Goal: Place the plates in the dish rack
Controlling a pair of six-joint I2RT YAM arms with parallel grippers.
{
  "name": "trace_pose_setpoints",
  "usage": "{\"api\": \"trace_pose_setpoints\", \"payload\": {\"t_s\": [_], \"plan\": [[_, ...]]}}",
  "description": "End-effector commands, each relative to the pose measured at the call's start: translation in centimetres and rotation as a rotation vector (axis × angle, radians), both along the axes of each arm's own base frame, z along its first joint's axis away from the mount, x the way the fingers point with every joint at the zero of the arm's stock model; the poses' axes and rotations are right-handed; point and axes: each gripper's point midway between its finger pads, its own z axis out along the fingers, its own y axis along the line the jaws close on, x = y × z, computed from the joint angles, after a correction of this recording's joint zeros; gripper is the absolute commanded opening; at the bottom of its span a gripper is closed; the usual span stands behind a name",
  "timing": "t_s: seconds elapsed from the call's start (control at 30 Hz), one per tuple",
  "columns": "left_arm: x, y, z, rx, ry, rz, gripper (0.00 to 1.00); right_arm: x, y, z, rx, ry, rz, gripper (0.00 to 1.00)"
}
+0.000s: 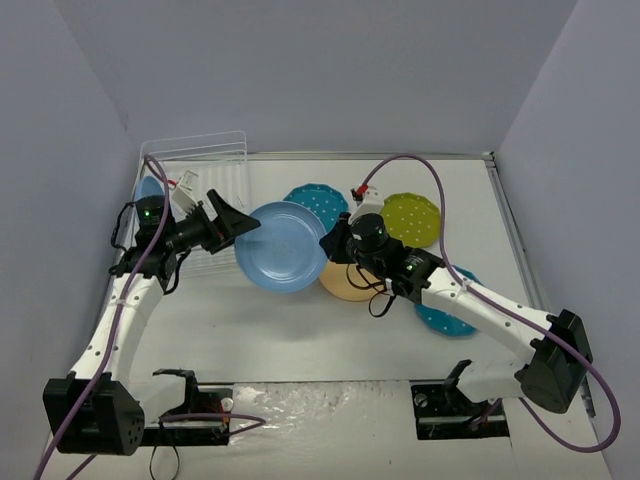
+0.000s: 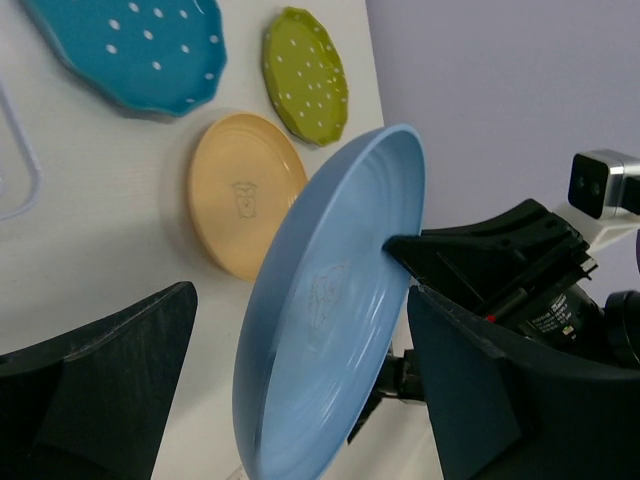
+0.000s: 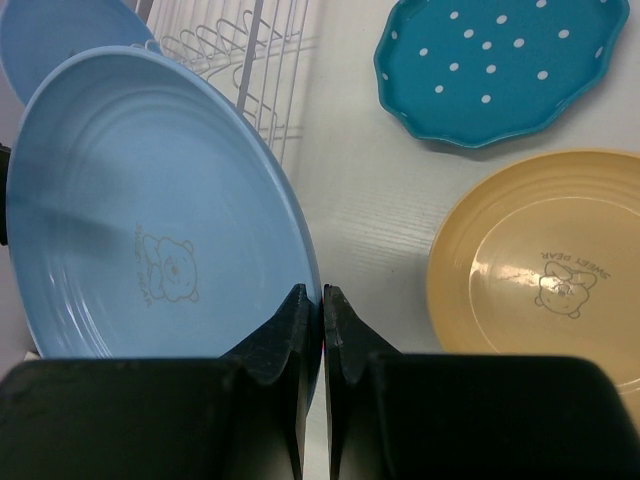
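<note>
My right gripper (image 1: pixel 328 248) is shut on the right rim of a plain light blue plate (image 1: pixel 285 245) and holds it tilted above the table; the pinch shows in the right wrist view (image 3: pixel 322 300). My left gripper (image 1: pixel 238 222) is open, its jaws spread on either side of that plate's left edge (image 2: pixel 330 300). A second light blue plate (image 1: pixel 148 190) stands in the white wire dish rack (image 1: pixel 205 165). On the table lie a teal dotted plate (image 1: pixel 318 200), a lime green dotted plate (image 1: pixel 410 220), an orange-yellow plate (image 1: pixel 345 285) and another teal plate (image 1: pixel 448 312), partly hidden by my right arm.
The rack stands at the back left against the wall, and its wire slots show in the right wrist view (image 3: pixel 240 50). Grey walls close in the table on the left, back and right. Cables loop above both arms.
</note>
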Motion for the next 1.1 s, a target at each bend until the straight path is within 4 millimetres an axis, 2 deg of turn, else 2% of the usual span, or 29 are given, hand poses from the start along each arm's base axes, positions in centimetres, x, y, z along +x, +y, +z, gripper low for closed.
{"api": "trace_pose_setpoints", "payload": {"t_s": [0.0,0.2,0.33,0.5,0.87,1.07], "plan": [[-0.2,-2.4,3.4,-0.094,-0.130,-0.122,0.83,0.5,-0.2,4.6,0.111,-0.097,-0.010,0.00],[-0.8,-3.2,2.7,-0.099,-0.107,-0.155,0.82,0.6,-0.7,5.2,0.119,-0.110,-0.014,0.00],[-1.0,-3.4,3.1,-0.110,-0.111,-0.163,0.74,0.7,-0.9,5.2,0.116,-0.111,-0.016,0.00],[-1.4,-3.6,3.3,-0.109,-0.108,-0.176,0.59,1.0,-1.3,5.1,0.112,-0.111,-0.021,0.00],[-2.3,-4.8,1.7,-0.092,-0.074,-0.220,0.53,1.5,-1.2,5.3,0.111,-0.113,-0.020,0.00],[-2.5,-5.4,1.3,-0.085,-0.066,-0.233,0.43,1.5,-1.2,5.1,0.112,-0.108,-0.020,0.00]]}}
